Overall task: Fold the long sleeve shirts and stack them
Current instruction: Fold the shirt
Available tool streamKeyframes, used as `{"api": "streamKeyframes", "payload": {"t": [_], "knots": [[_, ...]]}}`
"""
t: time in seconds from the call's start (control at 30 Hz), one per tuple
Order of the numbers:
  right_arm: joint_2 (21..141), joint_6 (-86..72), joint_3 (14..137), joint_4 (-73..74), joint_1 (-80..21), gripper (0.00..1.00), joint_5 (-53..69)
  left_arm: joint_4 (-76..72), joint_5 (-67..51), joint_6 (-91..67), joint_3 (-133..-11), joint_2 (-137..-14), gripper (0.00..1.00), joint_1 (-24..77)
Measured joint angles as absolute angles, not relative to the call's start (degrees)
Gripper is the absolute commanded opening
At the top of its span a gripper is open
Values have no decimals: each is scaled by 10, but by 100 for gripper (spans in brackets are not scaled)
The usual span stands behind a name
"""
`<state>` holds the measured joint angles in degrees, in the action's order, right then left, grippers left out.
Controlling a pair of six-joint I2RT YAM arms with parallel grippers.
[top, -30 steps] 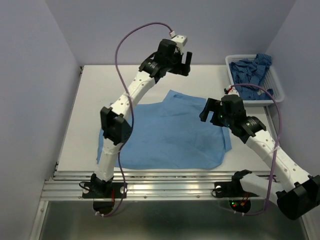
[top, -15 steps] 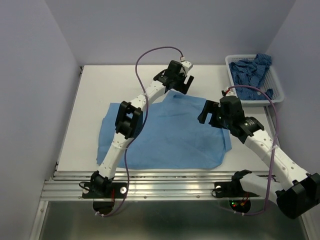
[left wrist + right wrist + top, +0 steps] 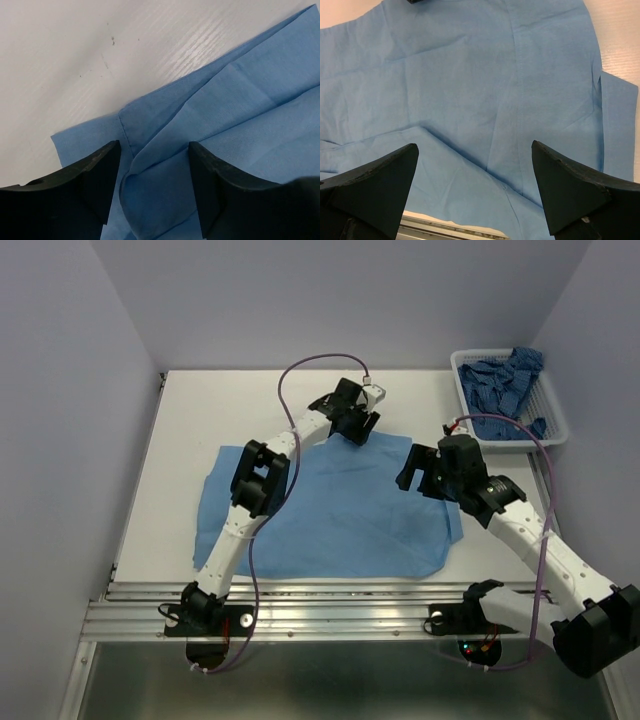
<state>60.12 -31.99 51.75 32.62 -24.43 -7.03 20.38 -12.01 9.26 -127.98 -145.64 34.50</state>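
The plain light sky-blue long sleeve shirt (image 3: 340, 510) lies spread across the middle of the white bench (image 3: 190, 410). The darker patterned blue shirt (image 3: 505, 375) is heaped in the white plastic mesh basket (image 3: 555, 425) at 2 o'clock.

The left hand (image 3: 355, 425) sits low at the light shirt's 12 o'clock edge. Its fingers (image 3: 90, 175) are moderately spread to either side of a raised crease, holding nothing. The right hand (image 3: 420, 472) hangs over the shirt's 3 o'clock side, spread wide and empty.

The risk I see is at the crease. Several layers overlap there, so closing may catch only the top ply or bunch all of them, and the fold would then skew. Pulling toward 6 o'clock could also push the hem over the bench lip, which it already lies close to.

The most bare bench is from 9 to 11 o'clock, with a narrower strip at 12. The basket crowds the right arm at 2 o'clock.
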Motion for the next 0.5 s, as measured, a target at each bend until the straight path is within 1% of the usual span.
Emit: {"api": "streamKeyframes", "payload": {"t": [0.07, 0.1, 0.17, 0.2, 0.23, 0.27, 0.3, 0.33, 0.37, 0.5], "knots": [[602, -322, 515, 327, -244, 100, -69, 204, -120, 93, -1282, -1456, 66, 345], [602, -322, 513, 326, -244, 100, -68, 203, -120, 93, -1284, -1456, 61, 345], [602, -322, 508, 323, -244, 100, -66, 199, -121, 92, -1284, -1456, 60, 345], [603, -321, 503, 323, -244, 100, -65, 195, -123, 91, -1284, -1456, 58, 345], [605, -321, 498, 322, -244, 100, -65, 194, -123, 91, -1284, -1456, 53, 345], [611, -319, 492, 317, -244, 100, -65, 193, -124, 90, -1284, -1456, 37, 345], [621, -316, 483, 310, -244, 100, -65, 189, -126, 86, -1284, -1456, 27, 345], [628, -315, 479, 307, -244, 100, -65, 187, -128, 88, -1284, -1456, 20, 344], [644, -313, 472, 301, -244, 100, -65, 183, -130, 83, -1284, -1456, 0, 344], [723, -312, 459, 289, -244, 100, -65, 178, -129, 79, -1284, -1456, 0, 344]]}}
